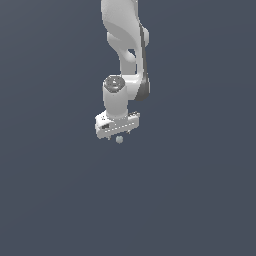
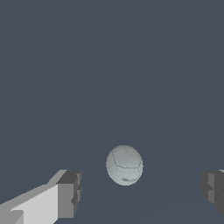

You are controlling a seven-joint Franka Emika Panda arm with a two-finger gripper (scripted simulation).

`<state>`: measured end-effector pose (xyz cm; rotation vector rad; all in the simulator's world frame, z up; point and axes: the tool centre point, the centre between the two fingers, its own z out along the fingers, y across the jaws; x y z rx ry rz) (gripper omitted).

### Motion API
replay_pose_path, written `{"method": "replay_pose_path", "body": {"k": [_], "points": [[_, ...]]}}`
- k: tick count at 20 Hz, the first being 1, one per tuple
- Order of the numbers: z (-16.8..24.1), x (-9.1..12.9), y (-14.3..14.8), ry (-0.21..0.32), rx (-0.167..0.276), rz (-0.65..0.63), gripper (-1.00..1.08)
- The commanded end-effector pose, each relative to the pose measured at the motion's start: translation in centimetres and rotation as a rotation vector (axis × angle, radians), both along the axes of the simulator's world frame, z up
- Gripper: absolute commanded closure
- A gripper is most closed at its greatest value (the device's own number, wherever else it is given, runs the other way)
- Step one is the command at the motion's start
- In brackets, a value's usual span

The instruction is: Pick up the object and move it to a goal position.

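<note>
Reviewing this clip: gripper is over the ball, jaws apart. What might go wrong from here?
1. The ball sits nearer one finger than the other in the wrist view; that finger may touch first and roll it away.
2. It is small and round, so the open gripper might squeeze it out on closing.

- Flat, dim, even light over a uniform slate-grey ground; no cast shadows, no glare.
- Soft shading on the arm (image 1: 125, 40).
- Renders coarse, slightly soft; ball (image 2: 124, 165) faceted.
</note>
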<state>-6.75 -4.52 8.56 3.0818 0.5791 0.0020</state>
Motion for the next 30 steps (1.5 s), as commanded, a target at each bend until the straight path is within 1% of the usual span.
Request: {"method": "replay_pose_path", "body": {"k": [1, 7, 14, 23, 29, 30], "points": [[-0.6, -0.7, 0.0, 0.001, 0.002, 0.033, -0.92], [-1.4, -1.5, -0.1, 0.002, 0.005, 0.070, -0.92], [-1.9, -1.5, -0.1, 0.003, 0.005, 0.069, -0.92], [-5.5, -1.7, 0.0, 0.003, 0.005, 0.072, -0.92], [-6.5, -1.6, -0.1, 0.003, 0.005, 0.073, -0.92], [-6.5, -1.6, -0.1, 0.003, 0.005, 0.073, 1.08]]}}
